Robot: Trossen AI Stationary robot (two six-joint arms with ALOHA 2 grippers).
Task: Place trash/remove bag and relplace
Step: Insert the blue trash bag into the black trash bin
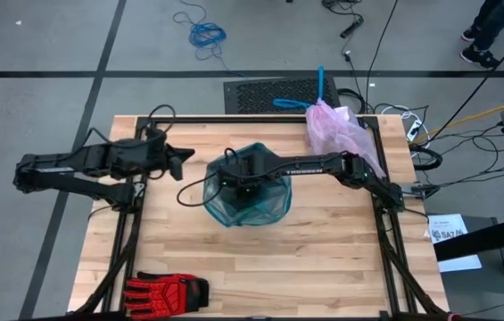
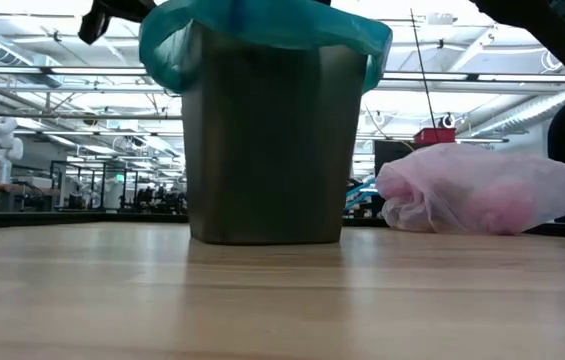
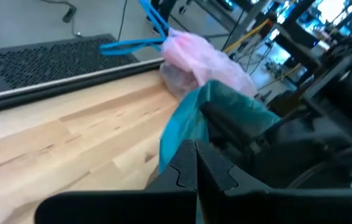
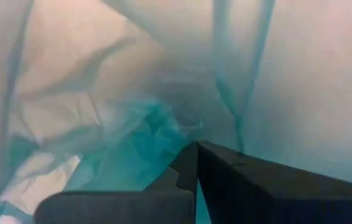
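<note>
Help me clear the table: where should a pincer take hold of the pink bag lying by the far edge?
Probably at the blue drawstrings, coming from above. They trail off the pink bag over the table's far edge, free of the bulging, slippery body, and the gathered neck beside them is the narrowest part to close on.

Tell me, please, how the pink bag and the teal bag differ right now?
The pink bag lies bunched on the table's far right corner; the teal bag lines the upright bin, its edge folded over the rim. The pink bag shows blue drawstrings; the teal bag shows none. Both are thin, translucent plastic.
</note>
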